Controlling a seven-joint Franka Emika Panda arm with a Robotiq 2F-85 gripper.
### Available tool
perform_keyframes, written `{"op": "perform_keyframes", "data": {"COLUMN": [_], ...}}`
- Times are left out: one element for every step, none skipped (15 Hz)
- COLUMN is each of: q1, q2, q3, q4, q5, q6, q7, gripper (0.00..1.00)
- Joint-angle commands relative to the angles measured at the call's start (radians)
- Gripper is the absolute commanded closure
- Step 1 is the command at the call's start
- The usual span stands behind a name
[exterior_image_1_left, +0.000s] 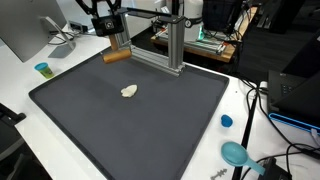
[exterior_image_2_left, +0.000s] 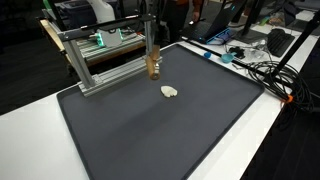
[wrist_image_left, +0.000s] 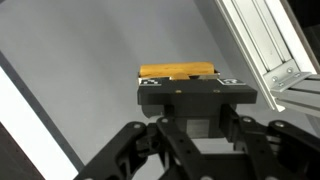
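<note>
Wrist view: tool tight on orange roller; in an exterior view, cup well apart, contents indiscernible.

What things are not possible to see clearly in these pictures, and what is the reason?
- Wooden roller: in the wrist view the gripper covers most of it.
- Pale lump on the mat: too small in both exterior views to identify.
- Metal frame: cut off by the right edge in the wrist view.
- Small cup: tiny and blurred in an exterior view; contents hidden.
</note>
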Motion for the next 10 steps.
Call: {"op": "perform_keyframes", "data": {"q1": [0.038,0.046,0.05,0.053,0.051,0.046,0.04,0.03,0.024,0.014], "q2": [0.002,0.014,0.027,0.039,0.05,0.063,0.072,0.076,0.081,0.079], "q3": [0.037,0.043,0.049,0.051,0.054,0.054,0.054,0.054,0.054,0.058], "q4": [-0.067,-0.077,-0.088,-0.1,-0.111,-0.118,-0.122,-0.126,-0.128,-0.125], "q5": [-0.067,-0.082,-0.092,-0.113,-0.118,-0.126,-0.125,-0.111,-0.101,-0.062], "q6": [0.127,0.163,0.202,0.237,0.272,0.289,0.3,0.305,0.3,0.305], "q7": [-0.064,-0.084,-0.113,-0.138,-0.18,-0.228,-0.281,-0.34,-0.38,-0.406], "gripper": [0.78,0.78,0.78,0.78,0.78,0.78,0.78,0.78,0.78,0.78]}}
